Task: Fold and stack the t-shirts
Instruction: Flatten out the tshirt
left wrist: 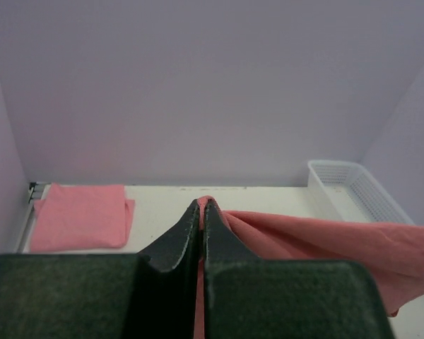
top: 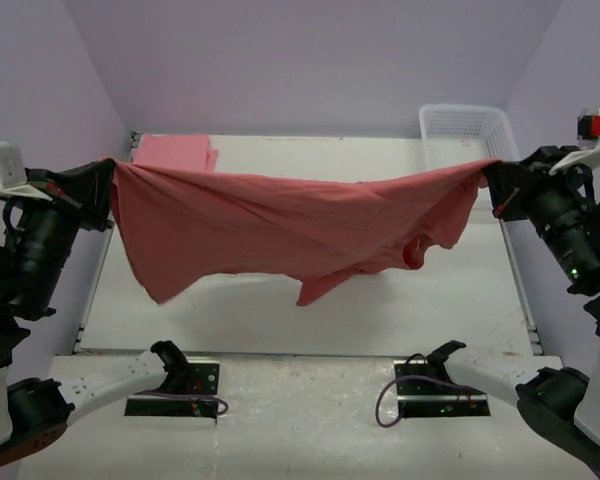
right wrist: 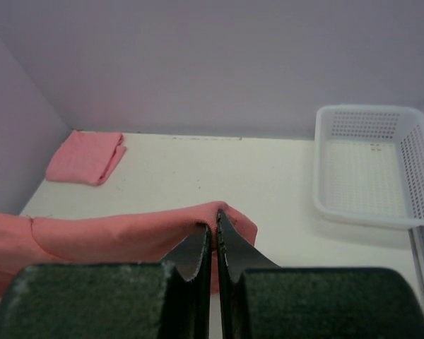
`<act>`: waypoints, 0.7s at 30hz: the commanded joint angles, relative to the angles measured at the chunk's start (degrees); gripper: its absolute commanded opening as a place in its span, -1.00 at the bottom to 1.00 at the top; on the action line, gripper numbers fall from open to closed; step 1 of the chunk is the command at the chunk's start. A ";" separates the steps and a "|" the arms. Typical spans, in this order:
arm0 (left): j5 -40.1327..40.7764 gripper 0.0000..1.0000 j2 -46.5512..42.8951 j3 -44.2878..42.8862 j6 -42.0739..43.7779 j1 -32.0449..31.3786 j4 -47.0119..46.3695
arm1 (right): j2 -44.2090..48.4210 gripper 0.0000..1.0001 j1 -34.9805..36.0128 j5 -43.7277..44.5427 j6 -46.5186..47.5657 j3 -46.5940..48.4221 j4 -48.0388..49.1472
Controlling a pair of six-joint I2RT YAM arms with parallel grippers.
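The coral t-shirt [top: 290,225] is held stretched across the middle of the frame, sagging above the table [top: 280,320]. Its ends are clamped in the left gripper [top: 110,180] at the left edge and the right gripper [top: 491,176] at the right edge. The pink t-shirt [top: 175,152] is laid folded at upper left, and a white basket [top: 460,125] is seen at upper right.

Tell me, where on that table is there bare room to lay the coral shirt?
Bare table runs along the back between the folded pink shirt and the white basket, and forward beneath the hanging coral shirt. Both far corners are taken; the shirt, stretched between left gripper and right gripper, bars the air above.
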State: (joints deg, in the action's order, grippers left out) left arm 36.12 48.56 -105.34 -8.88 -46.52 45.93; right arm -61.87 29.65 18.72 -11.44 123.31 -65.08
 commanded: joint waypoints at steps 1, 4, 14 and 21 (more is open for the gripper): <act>-6.84 -1.00 -0.12 -1.97 4.31 0.03 -1.55 | -0.36 -1.00 0.23 -2.02 2.30 3.87 -0.84; -8.87 -1.00 -0.22 -2.41 4.93 0.03 -1.90 | -0.44 -1.00 0.23 -3.86 3.00 7.46 -0.31; -9.74 -1.00 4.18 -6.01 7.21 0.03 -5.41 | -6.51 -1.00 0.32 -8.00 6.25 19.95 2.58; -15.89 -1.00 -0.03 -4.44 7.39 0.12 -8.58 | 1.12 -1.00 0.32 -13.00 10.30 10.30 12.67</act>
State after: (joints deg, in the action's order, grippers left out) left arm 24.34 51.62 -109.27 -3.60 -46.52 42.57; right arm -64.51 29.74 9.37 -4.75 137.16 -60.27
